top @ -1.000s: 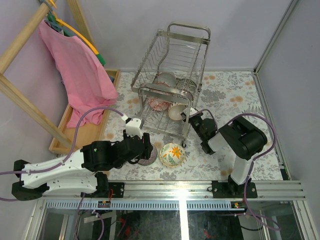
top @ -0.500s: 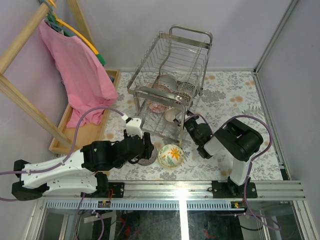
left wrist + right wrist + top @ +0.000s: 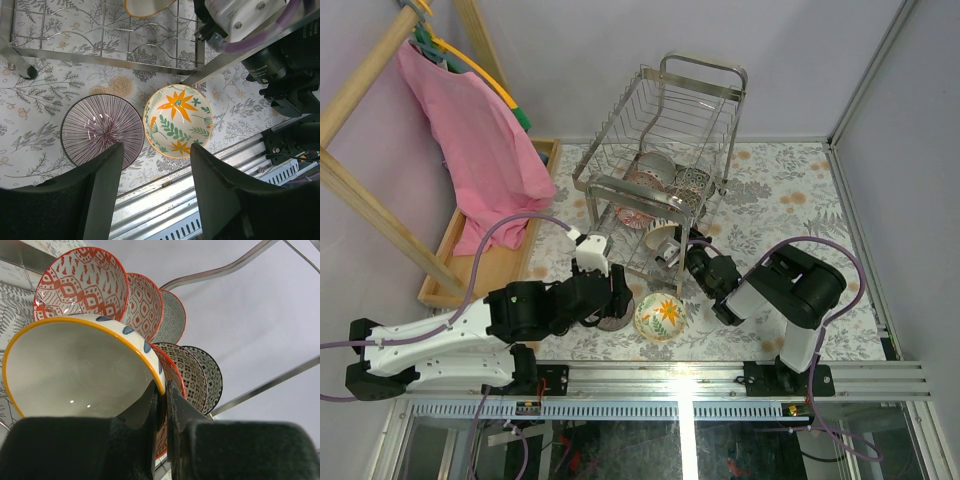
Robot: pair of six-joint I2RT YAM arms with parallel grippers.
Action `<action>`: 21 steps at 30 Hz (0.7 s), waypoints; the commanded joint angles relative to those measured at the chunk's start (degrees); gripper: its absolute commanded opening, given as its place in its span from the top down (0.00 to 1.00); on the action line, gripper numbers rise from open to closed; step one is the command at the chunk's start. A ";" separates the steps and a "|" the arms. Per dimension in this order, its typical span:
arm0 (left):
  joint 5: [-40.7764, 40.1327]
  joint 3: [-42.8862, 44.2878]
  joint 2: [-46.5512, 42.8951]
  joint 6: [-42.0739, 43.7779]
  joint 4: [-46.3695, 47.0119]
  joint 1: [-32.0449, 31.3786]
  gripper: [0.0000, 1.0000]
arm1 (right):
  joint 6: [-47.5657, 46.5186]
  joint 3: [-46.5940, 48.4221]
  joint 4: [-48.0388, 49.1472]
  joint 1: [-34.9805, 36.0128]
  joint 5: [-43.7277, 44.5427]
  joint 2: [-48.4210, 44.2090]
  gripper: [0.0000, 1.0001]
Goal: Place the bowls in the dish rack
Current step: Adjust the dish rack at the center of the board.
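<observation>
Item: right gripper [image 3: 161, 390], jaws closed to a thin slit on the wall of a cream ceramic bowl with a yellow rim and blue dabs [image 3: 75, 370], one finger inside the rim and one outside. The bowl is carried on edge, low at the near side of the tall chrome wire dish rack [image 3: 705, 66]. Whether its foot already sits in a slot cannot be told. Adjacent, just behind it: a row of bowls standing on edge, led by a red-and-white diamond-patterned bowl [image 3: 82, 282], with a second red-patterned bowl [image 3: 145, 305], a grey bowl with a red rim [image 3: 172, 317] and a dark lattice-patterned bowl [image 3: 192, 372] beyond. Handling note: the pinch takes only a narrow strip of rim, so the bowl would likely swing if nudged. It is best eased straight into the free slot, parallel to its neighbours and clear of the red-and-white one, and let go only once the wires bear its weight. Pressing on the light rack could shift it. Further out: left gripper [image 3: 156, 150], jaws about half apart and holding nothing, above a purple-striped bowl [image 3: 102, 131] and a cream bowl painted with orange flowers and green leaves [image 3: 177, 120], side by side on the floral-printed tabletop [image 3: 50, 85], both unloaded.
</observation>
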 commanded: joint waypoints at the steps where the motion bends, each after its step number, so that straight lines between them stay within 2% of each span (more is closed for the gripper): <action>1: -0.31 1.18 0.21 0.79 3.28 0.54 0.45 | -2.83 -5.11 2.83 2.05 -6.68 2.90 0.90; 18: 0.33 1.61 1.68 1.42 4.62 0.71 0.45 | 1.22 -9.55 2.78 2.45 -8.90 -0.57 0.78; 21: 0.45 1.70 1.92 1.49 4.88 0.70 0.45 | 1.58 -9.86 2.79 2.54 -8.70 -0.94 0.72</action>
